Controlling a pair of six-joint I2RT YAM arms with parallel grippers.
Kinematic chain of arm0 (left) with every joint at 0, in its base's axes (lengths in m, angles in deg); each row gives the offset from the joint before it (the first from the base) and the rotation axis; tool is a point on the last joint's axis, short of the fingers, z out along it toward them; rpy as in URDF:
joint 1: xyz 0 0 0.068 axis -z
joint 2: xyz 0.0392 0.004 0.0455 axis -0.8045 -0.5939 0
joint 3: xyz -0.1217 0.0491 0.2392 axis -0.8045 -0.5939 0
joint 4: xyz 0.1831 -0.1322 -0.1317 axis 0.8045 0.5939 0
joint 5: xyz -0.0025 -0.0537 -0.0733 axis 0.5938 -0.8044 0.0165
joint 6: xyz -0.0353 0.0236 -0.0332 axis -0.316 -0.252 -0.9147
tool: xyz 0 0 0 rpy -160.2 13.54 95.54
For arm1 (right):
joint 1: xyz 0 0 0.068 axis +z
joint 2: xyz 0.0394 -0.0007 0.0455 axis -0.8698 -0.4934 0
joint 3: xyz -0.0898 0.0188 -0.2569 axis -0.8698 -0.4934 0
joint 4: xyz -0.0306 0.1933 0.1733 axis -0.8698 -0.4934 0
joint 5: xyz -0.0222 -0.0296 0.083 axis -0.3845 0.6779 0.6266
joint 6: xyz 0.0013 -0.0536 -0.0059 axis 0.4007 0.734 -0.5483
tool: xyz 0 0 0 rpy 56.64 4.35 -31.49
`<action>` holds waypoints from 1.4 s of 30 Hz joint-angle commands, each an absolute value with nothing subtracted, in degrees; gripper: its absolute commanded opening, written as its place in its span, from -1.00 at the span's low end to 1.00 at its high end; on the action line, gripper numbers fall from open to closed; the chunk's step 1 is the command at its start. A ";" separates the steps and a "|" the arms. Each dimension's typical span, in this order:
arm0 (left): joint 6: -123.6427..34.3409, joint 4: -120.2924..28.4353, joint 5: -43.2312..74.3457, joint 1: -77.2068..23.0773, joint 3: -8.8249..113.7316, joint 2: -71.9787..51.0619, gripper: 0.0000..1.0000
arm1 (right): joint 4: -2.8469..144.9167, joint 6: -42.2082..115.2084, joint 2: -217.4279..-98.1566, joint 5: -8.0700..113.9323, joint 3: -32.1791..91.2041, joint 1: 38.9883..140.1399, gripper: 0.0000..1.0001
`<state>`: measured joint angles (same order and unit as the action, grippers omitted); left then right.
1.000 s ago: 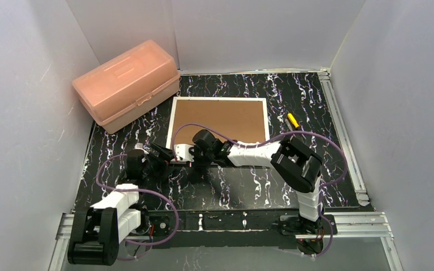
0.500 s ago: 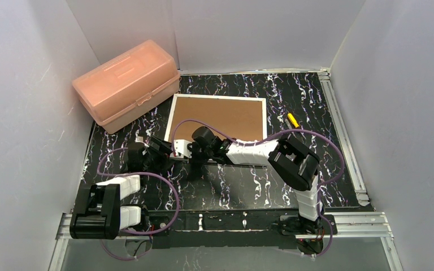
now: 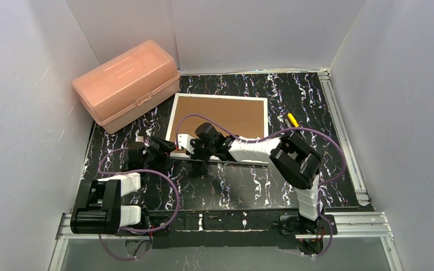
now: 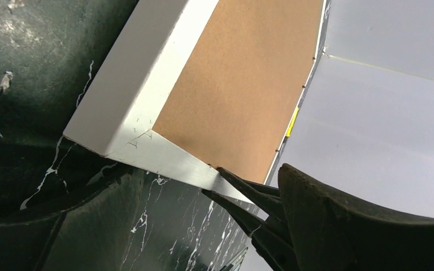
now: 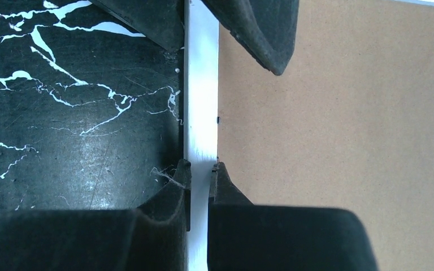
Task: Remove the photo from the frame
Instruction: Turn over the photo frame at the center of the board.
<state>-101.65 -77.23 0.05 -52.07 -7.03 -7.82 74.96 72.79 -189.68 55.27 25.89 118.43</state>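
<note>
The frame [image 3: 220, 116] lies back up on the black marbled table, brown fibreboard inside a thin white border. The photo is hidden beneath the backing. My right gripper [image 3: 193, 151] is shut on the frame's near white border [image 5: 201, 84], one fingertip on the outer side and one on the brown back [image 5: 344, 113]; its gripper point sits at the pinch [image 5: 199, 169]. My left gripper [image 3: 169, 148] stands open at the near-left corner [image 4: 121, 135], its fingers [image 5: 260, 34] straddling the same border. In the left wrist view the left gripper [image 4: 203, 231] is wide open and holds nothing.
A pink plastic box [image 3: 127, 82] stands at the back left, close to the frame's left corner. A small yellow object [image 3: 293, 119] lies right of the frame. White walls enclose three sides, with metal rails [image 3: 344, 130] along the right and near edges.
The right gripper has closed onto the frame's near border. The left arm has reached forward, bringing its open gripper up to the frame's near-left corner.
</note>
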 commanded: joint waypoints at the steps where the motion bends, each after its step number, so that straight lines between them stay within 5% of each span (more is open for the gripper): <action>1: -100.51 -73.64 2.85 -52.49 -8.03 -9.75 0.76 | 76.38 67.88 -183.68 59.09 29.49 117.81 -0.97; 11: -101.01 -76.05 2.54 -52.43 -7.98 -11.93 0.73 | 75.83 66.53 -180.84 60.60 30.95 117.13 -0.97; 13: -101.78 -79.09 2.23 -52.42 -7.83 -13.27 0.53 | 74.92 66.39 -180.79 61.83 31.81 117.14 -0.97; 17: -103.60 -85.16 1.77 -52.42 -5.96 -16.57 -0.23 | 74.79 65.35 -180.37 62.98 31.79 117.19 -0.97; 20: -104.84 -88.79 1.64 -52.42 -5.71 -16.75 -0.48 | 74.40 65.02 -180.37 59.56 31.42 117.13 -0.97; 27: -104.11 -87.86 3.40 -52.42 -6.64 -11.51 -0.74 | 73.76 65.22 -177.34 55.86 29.04 117.20 0.18; 34: -106.35 -86.80 1.53 -52.42 -6.62 -8.47 -0.75 | 72.68 68.95 -173.16 43.24 26.21 121.81 0.60; 37: -107.16 -84.69 1.03 -52.42 -6.38 -6.06 -0.75 | 74.05 72.91 -171.37 35.06 22.84 125.58 0.96; 42: -107.71 -80.06 0.96 -52.42 -6.00 -0.96 -0.75 | 75.21 76.25 -169.65 28.17 17.71 129.31 0.97</action>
<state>-108.97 -82.70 -0.61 -52.26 -6.26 -6.10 73.26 72.35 -171.97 37.08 21.08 127.42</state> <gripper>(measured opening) 0.333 0.984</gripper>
